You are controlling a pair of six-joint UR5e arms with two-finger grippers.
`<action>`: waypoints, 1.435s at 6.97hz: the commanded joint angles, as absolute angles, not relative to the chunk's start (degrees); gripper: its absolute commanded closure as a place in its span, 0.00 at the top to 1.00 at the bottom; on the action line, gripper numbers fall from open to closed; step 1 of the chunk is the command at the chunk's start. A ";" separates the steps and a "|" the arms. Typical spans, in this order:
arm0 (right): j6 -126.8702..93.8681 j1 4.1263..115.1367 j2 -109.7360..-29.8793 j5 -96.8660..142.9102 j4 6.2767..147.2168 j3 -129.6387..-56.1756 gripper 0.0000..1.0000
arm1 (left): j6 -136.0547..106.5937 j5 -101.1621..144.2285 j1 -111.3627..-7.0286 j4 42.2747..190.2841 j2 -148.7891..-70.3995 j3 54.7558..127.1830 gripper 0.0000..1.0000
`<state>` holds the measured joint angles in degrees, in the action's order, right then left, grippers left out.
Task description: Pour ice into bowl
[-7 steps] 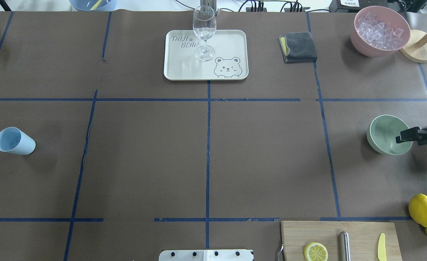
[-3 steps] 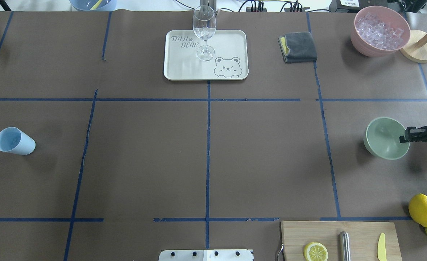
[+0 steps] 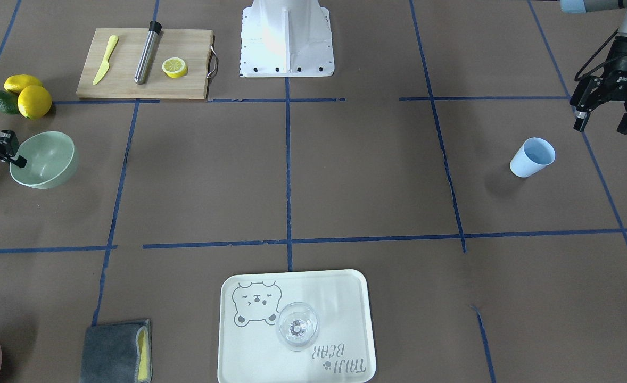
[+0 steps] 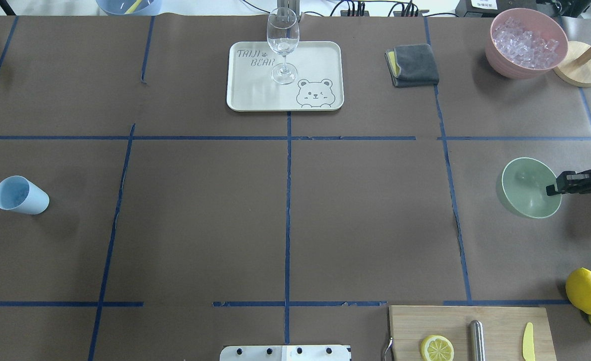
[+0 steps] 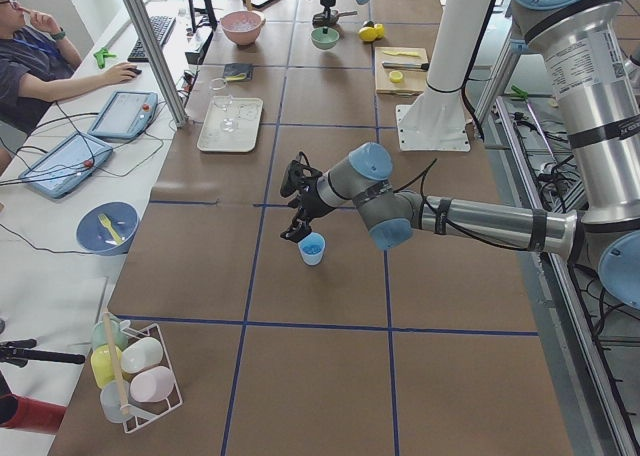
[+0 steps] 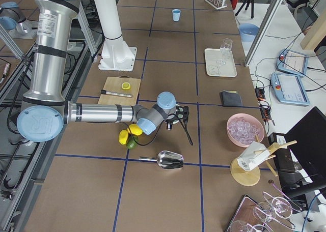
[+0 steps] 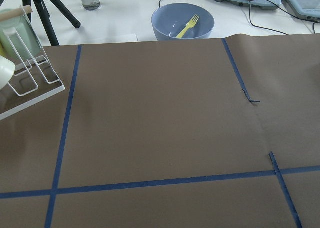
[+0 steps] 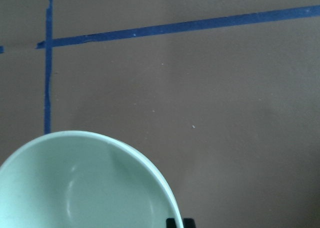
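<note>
Green bowl (image 4: 524, 196); right gripper (image 4: 554, 189) half off-frame.

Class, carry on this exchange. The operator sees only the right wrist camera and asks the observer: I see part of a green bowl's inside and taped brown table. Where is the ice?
Observer: The ice lies heaped in the pink bowl at the table's far right corner, well apart from the green bowl.
Operator: Is any ice in the green bowl's hidden part?
Observer: None shows; in the overhead view its inside looks bare.
Operator: And the other arm?
Observer: The left gripper hangs near the blue cup, jaws open, holding nothing.
</note>
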<state>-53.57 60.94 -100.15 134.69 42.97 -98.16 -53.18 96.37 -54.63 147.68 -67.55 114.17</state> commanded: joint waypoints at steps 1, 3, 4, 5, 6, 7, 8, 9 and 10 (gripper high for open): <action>-60.34 61.96 -99.23 137.28 43.68 -102.90 0.00 | -54.75 90.71 -50.89 157.18 -61.03 114.17 1.00; -67.81 58.83 -94.77 135.98 44.29 -103.36 0.00 | -55.19 86.41 -49.40 160.40 -58.01 114.17 1.00; -70.64 56.19 -91.96 133.01 46.04 -103.45 0.00 | -57.54 84.48 -47.39 160.40 -57.49 114.17 1.00; -71.53 53.64 -90.19 130.72 47.27 -103.53 0.00 | -64.36 77.94 -40.15 160.31 -57.39 114.17 1.00; -73.28 51.53 -86.61 129.21 51.29 -104.23 0.00 | -70.08 71.43 -32.42 159.62 -57.39 114.17 1.00; -75.65 48.28 -83.44 126.33 56.90 -106.94 0.00 | -72.14 67.97 -28.86 158.74 -57.31 114.17 1.00; -79.68 43.21 -78.45 121.51 63.57 -108.96 0.00 | -75.64 63.94 -24.04 156.73 -57.39 114.26 1.00; -82.07 40.46 -72.13 119.81 70.07 -109.25 0.00 | -78.72 59.81 -19.47 154.53 -57.31 114.34 1.00; -84.96 36.78 -66.33 117.62 75.36 -109.16 0.00 | -81.62 57.94 -16.12 152.25 -57.39 114.35 1.00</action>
<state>-81.43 41.18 -73.49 120.49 68.28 -108.83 -77.93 61.27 -20.82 154.93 -57.35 114.30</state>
